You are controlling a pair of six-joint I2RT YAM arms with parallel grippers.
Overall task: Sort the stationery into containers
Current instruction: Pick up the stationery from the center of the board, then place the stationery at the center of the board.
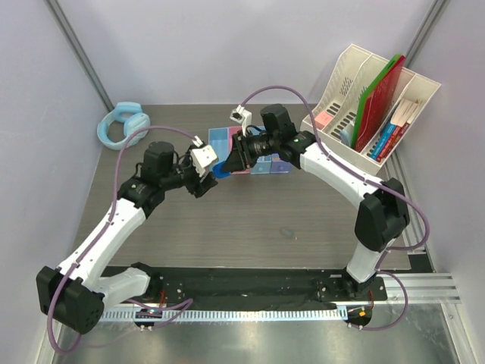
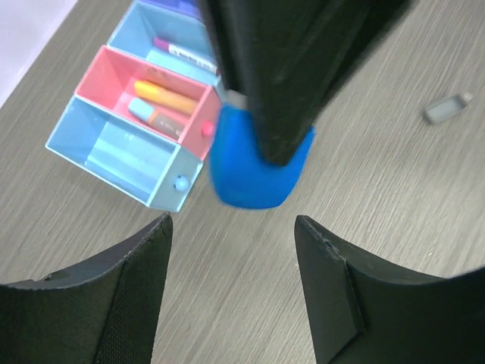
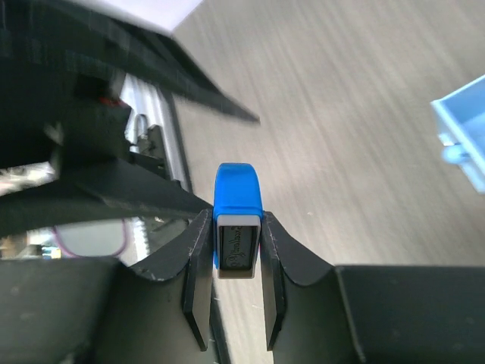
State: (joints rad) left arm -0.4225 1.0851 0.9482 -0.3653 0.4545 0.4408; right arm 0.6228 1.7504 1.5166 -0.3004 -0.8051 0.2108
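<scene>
While the right hand (image 3: 235,227) is clenched on the blue block (image 3: 237,189), pinching its flat sides between both fingers, the left hand (image 2: 233,224) sits released just in front of it, jaws spread wide with nothing between them. From the left wrist, the block hangs from the right fingers (image 2: 288,83) just beside the front corner of the containers (image 2: 98,152) and well above the wood-grain surface (image 2: 394,197), not touching it. In the row, the pink bin (image 2: 114,72) holds a yellow marker (image 2: 165,95) with a shorter orange and pale blue item lying alongside it, and the blue bin (image 2: 132,30) beyond holds a white pen (image 2: 186,51) with a purple cap. A grey eraser (image 2: 447,108) lies alone on the surface, well apart from the block. From above, both hands meet near the containers towards the back, with a cream file organiser (image 1: 345,83) in the far right corner and light blue headphones (image 1: 121,125) at the far left.
</scene>
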